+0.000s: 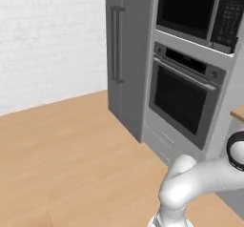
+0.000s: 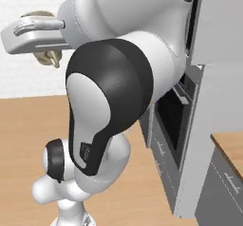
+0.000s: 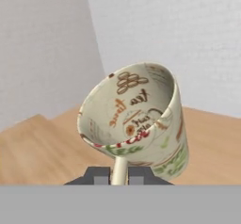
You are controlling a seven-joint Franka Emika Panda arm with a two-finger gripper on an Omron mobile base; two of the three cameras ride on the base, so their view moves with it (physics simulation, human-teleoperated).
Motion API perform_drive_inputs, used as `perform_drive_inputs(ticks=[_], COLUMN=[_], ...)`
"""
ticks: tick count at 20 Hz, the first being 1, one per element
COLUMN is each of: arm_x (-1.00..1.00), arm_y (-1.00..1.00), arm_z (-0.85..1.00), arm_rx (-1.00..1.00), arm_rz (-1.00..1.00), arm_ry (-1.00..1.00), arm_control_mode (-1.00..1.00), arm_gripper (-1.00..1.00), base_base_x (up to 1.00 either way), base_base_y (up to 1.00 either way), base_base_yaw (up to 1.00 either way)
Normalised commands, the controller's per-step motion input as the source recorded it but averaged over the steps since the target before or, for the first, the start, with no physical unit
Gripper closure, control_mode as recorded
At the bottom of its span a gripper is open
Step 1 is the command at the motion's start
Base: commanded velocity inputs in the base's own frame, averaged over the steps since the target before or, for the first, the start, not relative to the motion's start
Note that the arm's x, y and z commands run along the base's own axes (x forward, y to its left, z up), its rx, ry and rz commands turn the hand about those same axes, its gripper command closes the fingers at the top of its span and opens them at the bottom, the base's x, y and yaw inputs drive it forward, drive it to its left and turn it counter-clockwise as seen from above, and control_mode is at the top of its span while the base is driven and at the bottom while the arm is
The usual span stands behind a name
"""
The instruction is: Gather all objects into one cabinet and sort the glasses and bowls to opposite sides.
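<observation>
A speckled beige mug (image 3: 136,119) with printed writing and a handle, one of the glasses, hangs tilted in the hand view with its open mouth turned toward the camera. My gripper (image 3: 117,173) is shut on its pale handle, a dark fingertip (image 3: 96,175) on either side. In the right base view the white hand (image 2: 33,32) reaches out at the upper left, and parts of the mug (image 2: 49,55) peek out behind it, high above the floor. The bowls are out of view.
A tall grey unit with long handles (image 1: 121,54) stands beside a built-in oven (image 1: 183,97) with a microwave (image 1: 190,6) above it. A wooden counter corner (image 2: 230,146) lies at the right. Open wooden floor (image 1: 71,145) stretches to a white brick wall (image 1: 47,40).
</observation>
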Motion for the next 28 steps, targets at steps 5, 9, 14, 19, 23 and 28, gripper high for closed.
perform_drive_inputs(ticks=[5, 9, 14, 19, 23, 28], arm_x=[0.00, 0.00, 0.00, 0.00, 0.00, 0.00], arm_y=[0.00, 0.00, 0.00, 0.00, 0.00, 0.00], arm_z=[0.00, 0.00, 0.00, 0.00, 0.00, 0.00], arm_rx=[0.00, 0.00, 0.00, 0.00, 0.00, 0.00], arm_rz=[0.00, 0.00, 0.00, 0.00, 0.00, 0.00], arm_ry=[0.00, 0.00, 0.00, 0.00, 0.00, 0.00], arm_control_mode=[1.00, 1.00, 1.00, 1.00, 1.00, 1.00], arm_gripper=[1.00, 1.00, 1.00, 1.00, 1.00, 1.00], base_base_x=[0.09, 0.04, 0.01, 0.00, 0.09, 0.86], base_base_y=[-0.22, -0.05, -0.01, 0.12, 0.09, 0.53], base_base_yaw=[-0.97, -1.00, -1.00, -0.93, 0.00, 0.01])
